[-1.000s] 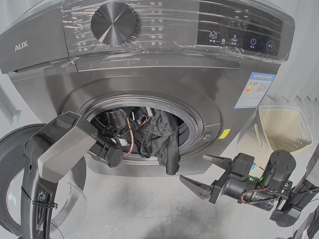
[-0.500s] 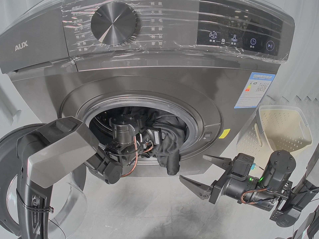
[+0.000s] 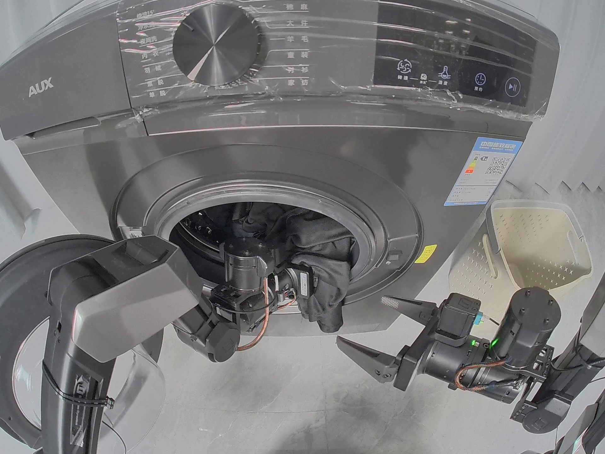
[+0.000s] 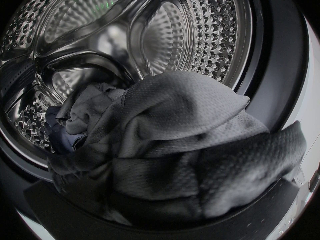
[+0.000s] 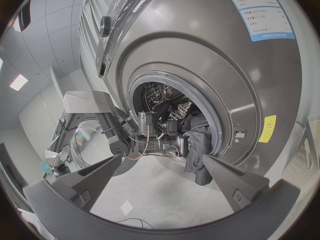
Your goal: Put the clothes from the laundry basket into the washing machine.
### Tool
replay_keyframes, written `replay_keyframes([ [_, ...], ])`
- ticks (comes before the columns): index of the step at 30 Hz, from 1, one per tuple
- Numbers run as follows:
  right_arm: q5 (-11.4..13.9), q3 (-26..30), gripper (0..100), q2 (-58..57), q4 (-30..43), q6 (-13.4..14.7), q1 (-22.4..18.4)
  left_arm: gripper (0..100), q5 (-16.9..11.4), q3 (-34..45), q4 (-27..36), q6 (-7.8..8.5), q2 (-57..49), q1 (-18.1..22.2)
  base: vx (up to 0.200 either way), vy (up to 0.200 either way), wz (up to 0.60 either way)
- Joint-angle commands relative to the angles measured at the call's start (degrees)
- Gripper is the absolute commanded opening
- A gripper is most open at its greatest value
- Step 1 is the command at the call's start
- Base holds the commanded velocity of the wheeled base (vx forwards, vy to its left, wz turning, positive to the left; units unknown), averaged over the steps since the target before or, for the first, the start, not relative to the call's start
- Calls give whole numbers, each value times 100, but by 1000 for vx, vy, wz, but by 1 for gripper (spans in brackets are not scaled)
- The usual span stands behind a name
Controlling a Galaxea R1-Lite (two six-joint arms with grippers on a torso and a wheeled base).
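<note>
A dark grey garment [image 3: 318, 247] lies bunched in the washing machine [image 3: 302, 152] opening, with one end hanging over the door rim. My left arm's wrist [image 3: 252, 272] sits at the mouth, against the garment, and the cloth hides what lies beyond it. In the left wrist view the garment [image 4: 186, 134] is heaped at the front of the steel drum [image 4: 160, 34], with a bluish piece [image 4: 58, 130] behind it. My right gripper [image 3: 362, 320] hangs open and holds nothing, low in front of the machine, right of the opening. The cream laundry basket [image 3: 535, 247] leans beside the machine.
The round door [image 3: 25, 323] stands swung open at the left, behind my left arm. Grey floor [image 3: 283, 398] lies in front of the machine. The right wrist view shows the left arm [image 5: 156, 144] at the opening and the basket wall [image 5: 305, 157].
My left wrist has drawn back out of the drum and come lower. The garment is now bunched higher in the opening, with about as much hanging down. The right gripper has barely moved.
</note>
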Motion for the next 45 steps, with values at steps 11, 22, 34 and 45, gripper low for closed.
replay_keyframes([
  [11,-172,-27,100,21,-3,28,115,0,746,-1467,-42,-40,383,425,0,0,0],
  [22,-172,-36,100,21,-3,28,115,0,913,-1906,-33,-49,400,619,0,0,0],
  [34,-172,-36,100,21,-3,28,115,100,816,-342,248,-164,-232,461,0,0,0],
  [45,-181,-27,100,21,-3,28,141,100,482,1179,318,-120,-971,56,0,0,0],
])
